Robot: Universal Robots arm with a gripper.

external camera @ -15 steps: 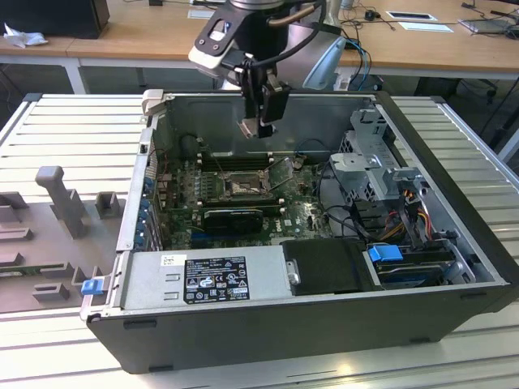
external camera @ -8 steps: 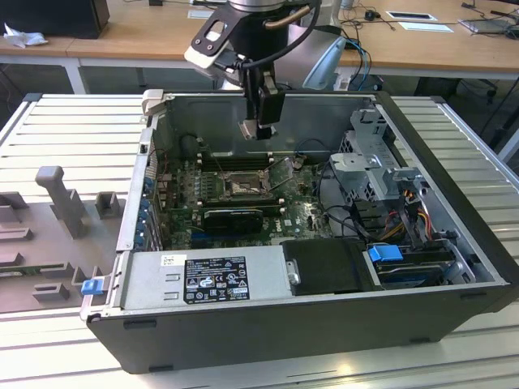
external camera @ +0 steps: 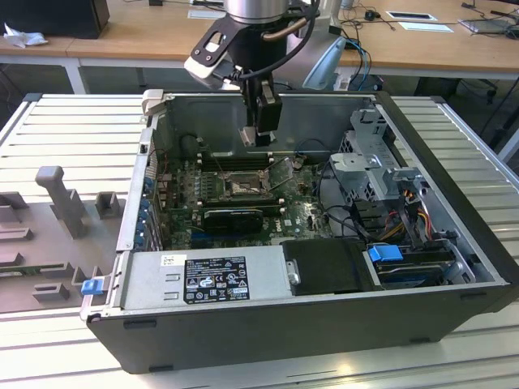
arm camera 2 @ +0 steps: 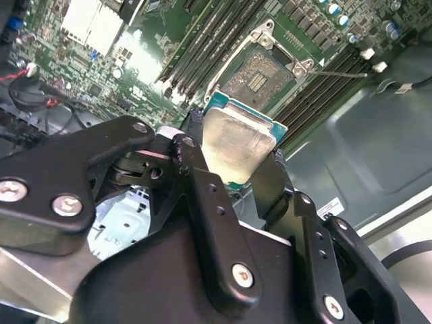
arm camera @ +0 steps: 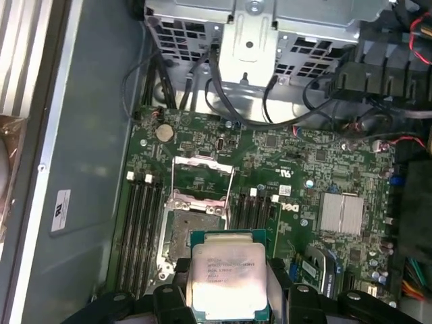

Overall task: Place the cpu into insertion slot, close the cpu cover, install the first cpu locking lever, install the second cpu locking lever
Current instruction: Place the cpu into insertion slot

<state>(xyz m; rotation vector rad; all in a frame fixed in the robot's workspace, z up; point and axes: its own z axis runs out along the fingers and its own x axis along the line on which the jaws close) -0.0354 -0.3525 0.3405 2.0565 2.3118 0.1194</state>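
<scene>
The end effector (arm camera 2: 233,169) clamps the cpu (arm camera: 228,273) above the slot (arm camera: 191,226), which the chip partly hides. The cover (arm camera: 202,177) stands open. The case (external camera: 268,332) lies mid-tabletop (external camera: 77,130); desks (external camera: 122,44) stand behind.

This is a robotics lab or test workshop set in an office-like room. A ribbed aluminium surface (external camera: 73,130) built of profile rails carries an open computer case (external camera: 268,332) lying on its side. Its green motherboard (external camera: 304,212), drive cage (external camera: 375,158) and power supply (external camera: 203,275) are exposed. Grey holding fixtures (external camera: 61,198) sit by the surface's edge at the exterior view's left. A robot arm (external camera: 255,12) reaches down into the case, its pincer (external camera: 261,139) gripping the cpu (arm camera: 228,273). Beyond the surface's far edge stand wooden desks (external camera: 146,40) with papers (external camera: 426,26), cables (external camera: 361,61) and a dark box (external camera: 53,14).
</scene>
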